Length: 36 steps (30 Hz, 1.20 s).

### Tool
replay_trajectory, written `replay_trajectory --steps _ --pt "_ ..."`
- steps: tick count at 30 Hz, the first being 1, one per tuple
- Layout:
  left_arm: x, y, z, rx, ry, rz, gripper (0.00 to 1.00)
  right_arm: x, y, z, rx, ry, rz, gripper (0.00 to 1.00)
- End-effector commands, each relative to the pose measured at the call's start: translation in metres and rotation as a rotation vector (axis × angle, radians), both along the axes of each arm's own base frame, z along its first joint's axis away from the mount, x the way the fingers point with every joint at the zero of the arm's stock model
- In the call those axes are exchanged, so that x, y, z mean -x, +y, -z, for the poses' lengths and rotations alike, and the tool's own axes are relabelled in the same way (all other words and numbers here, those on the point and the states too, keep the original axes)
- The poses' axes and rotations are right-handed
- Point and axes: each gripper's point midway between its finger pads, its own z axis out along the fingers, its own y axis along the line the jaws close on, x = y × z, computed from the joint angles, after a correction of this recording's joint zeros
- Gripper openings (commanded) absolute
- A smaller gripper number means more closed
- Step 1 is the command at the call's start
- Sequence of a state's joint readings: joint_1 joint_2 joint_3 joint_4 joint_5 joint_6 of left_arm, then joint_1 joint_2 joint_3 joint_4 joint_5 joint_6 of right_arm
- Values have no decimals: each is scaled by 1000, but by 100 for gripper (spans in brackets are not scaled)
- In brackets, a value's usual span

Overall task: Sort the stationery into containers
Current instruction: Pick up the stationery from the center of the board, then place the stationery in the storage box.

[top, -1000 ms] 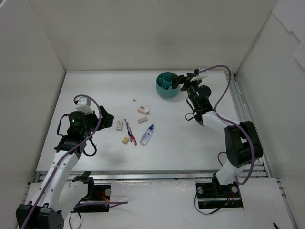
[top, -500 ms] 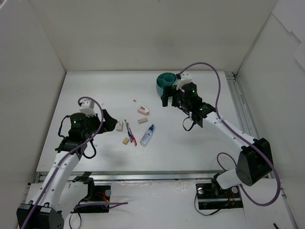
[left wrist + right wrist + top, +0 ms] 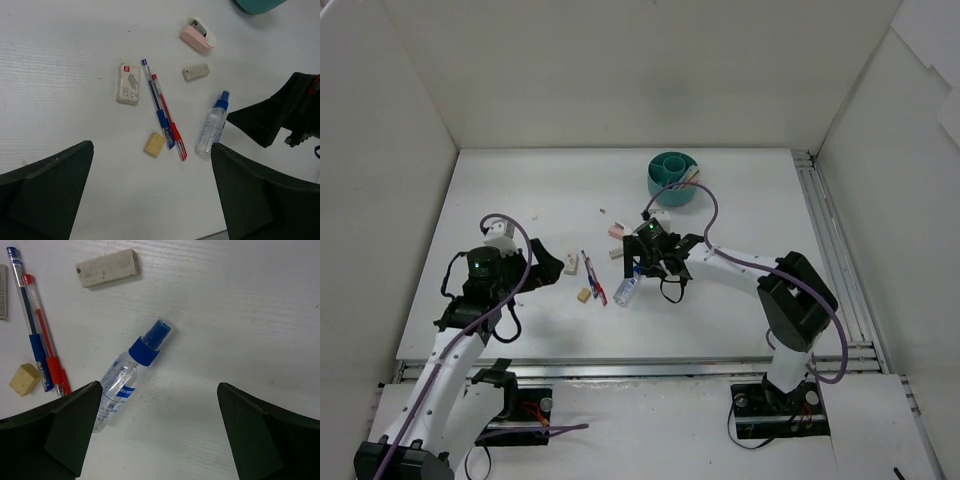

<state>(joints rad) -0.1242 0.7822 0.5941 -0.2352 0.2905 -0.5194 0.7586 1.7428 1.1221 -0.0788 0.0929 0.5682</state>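
The right pincer (image 3: 159, 405) hung spread wide over the blue-capped bottle (image 3: 122, 382), nothing pinched, so this looked like the reach-in before the grab; next it needed to drop and likely twist to close across the body. The bottle lay flat on the bench (image 3: 240, 300) beside the pens (image 3: 42, 347), long axis diagonal, cap aimed roughly toward the teal cup (image 3: 672, 180); the left pincer (image 3: 152, 150) hovered spread as well
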Motion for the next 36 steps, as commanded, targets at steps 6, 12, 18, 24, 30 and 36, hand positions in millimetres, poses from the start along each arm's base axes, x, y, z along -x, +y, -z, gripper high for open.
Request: replay_trajectory --steps 6,12,18,24,30,36 --pt "-3 6 -12 5 -22 -54 100 -13 41 5 -85 49 67 96" --pt "-3 8 -10 -8 -31 -58 100 -8 44 27 -76 104 86 81" --pt "-3 13 -10 -28 -42 -72 100 -2 48 41 -80 153 93 45" --pt "-1 15 -11 -23 -57 -88 100 -12 28 14 -60 46 146 7" --pt "-2 14 -19 -28 -82 -80 100 -32 4 -65 -69 -173 148 0" --pt "-16 11 -23 -29 -74 -71 100 -94 -30 -170 -132 -549 136 0"
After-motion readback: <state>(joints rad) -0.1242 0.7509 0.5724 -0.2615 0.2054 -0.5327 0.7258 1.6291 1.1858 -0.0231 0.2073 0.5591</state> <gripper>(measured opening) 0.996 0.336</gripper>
